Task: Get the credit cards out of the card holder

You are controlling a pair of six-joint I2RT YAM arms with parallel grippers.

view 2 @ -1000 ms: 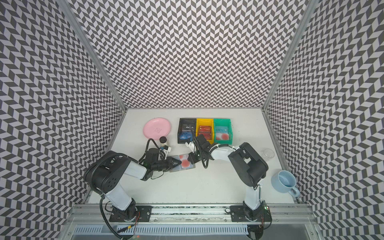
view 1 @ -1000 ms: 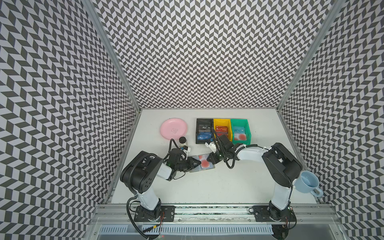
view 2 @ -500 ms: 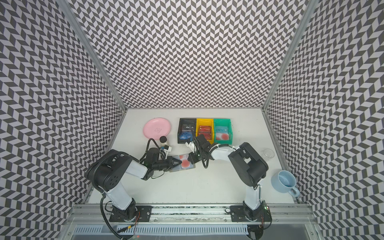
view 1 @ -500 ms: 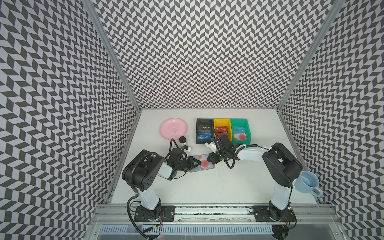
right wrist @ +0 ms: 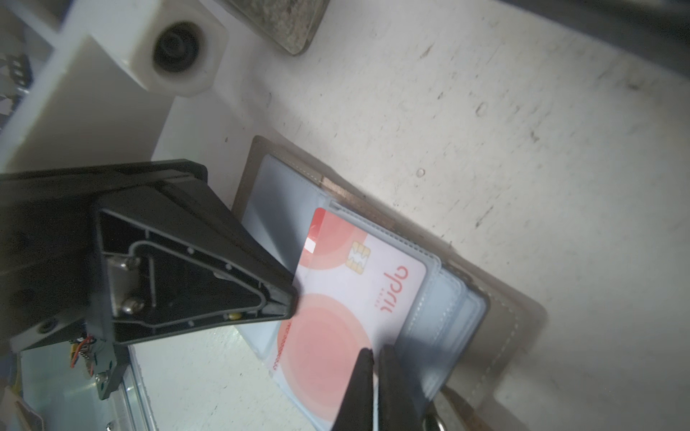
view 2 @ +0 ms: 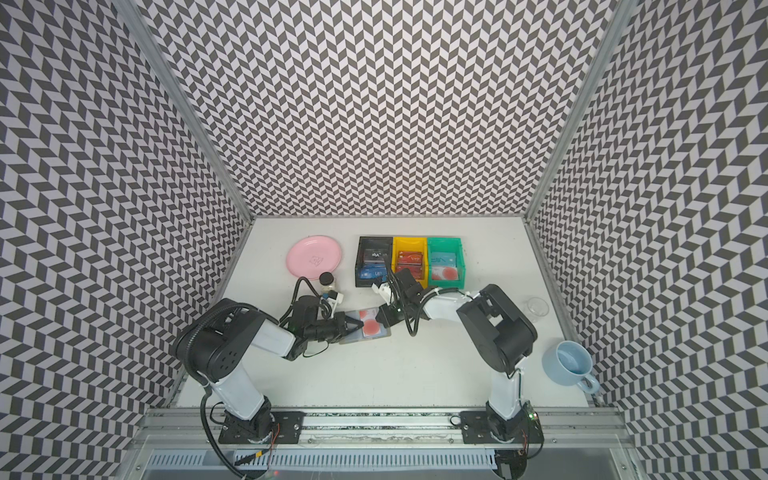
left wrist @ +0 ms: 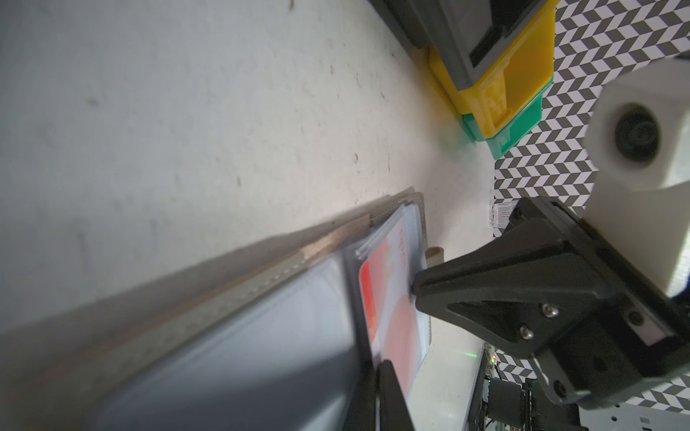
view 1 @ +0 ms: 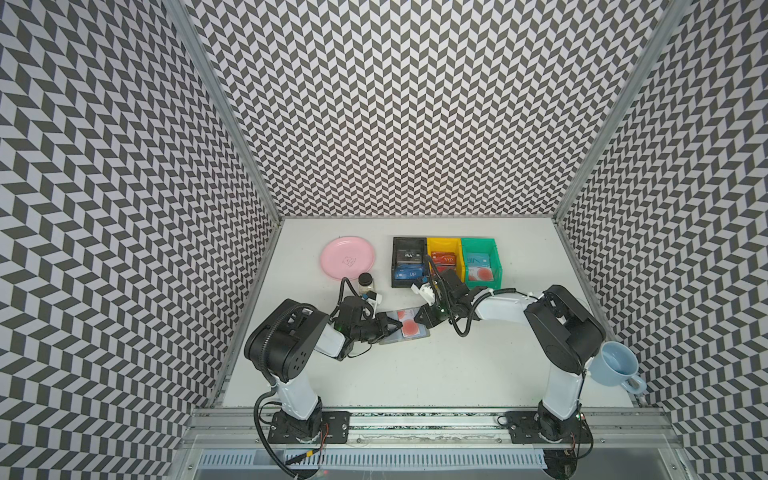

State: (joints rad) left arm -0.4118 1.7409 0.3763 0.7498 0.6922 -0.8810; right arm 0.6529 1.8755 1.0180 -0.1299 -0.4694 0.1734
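Observation:
The grey card holder [view 1: 398, 340] [view 2: 352, 340] lies open on the table between both arms. A whitish credit card with red circles [view 1: 411, 330] [right wrist: 347, 298] [left wrist: 388, 298] sticks partway out of a clear sleeve. My left gripper [view 1: 395, 325] [left wrist: 377, 392] is shut on the card's free edge, and its tip [right wrist: 289, 298] shows in the right wrist view. My right gripper [view 1: 419, 322] [right wrist: 375, 380] is shut on the sleeve edge of the holder [right wrist: 504, 317], where the card enters it.
Behind the holder stand a black bin [view 1: 409, 243], a yellow bin [view 1: 444, 242] and a green bin [view 1: 480, 242], each with cards inside. A pink plate [view 1: 347, 257] and a small jar [view 1: 365, 282] are at back left. A blue mug [view 1: 615, 368] is at right.
My left gripper's jaws have closed onto the card's edge. Neither arm has visibly shifted, and the holder lies where it was.

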